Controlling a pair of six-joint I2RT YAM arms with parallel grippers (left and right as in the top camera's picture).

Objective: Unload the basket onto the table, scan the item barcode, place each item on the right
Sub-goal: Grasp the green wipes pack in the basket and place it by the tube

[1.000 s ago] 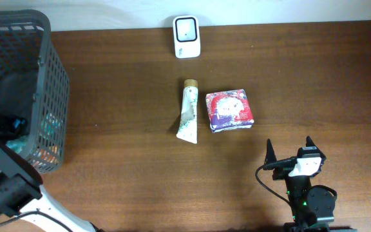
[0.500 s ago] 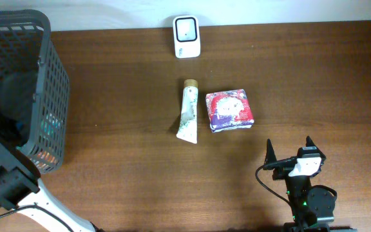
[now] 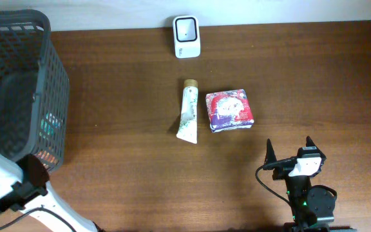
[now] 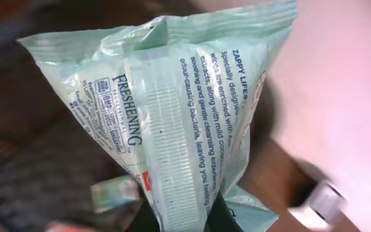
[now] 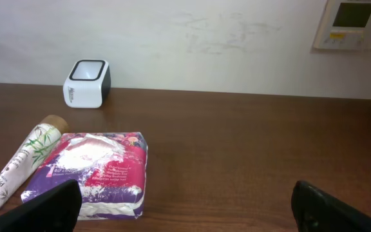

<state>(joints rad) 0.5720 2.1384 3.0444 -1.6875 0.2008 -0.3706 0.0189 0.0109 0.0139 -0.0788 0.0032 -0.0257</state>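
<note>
Pickup looks done: left gripper clamps a wipes packet, right gripper gapes idle; next, set it down on the table.

Left hand pinches a wipes packet tight; right hand points forward, jaws spread wide.

left gripper: mine, mostly buried behind the wipes pack, just dark bits at the bottom edge
pack's fine print: tiny, but I can read much of it
behind the pack: all blur, plus a white blob I can't name
basket: chopped by the overhead's left edge
right fingers: only tips, bottom corners
</note>
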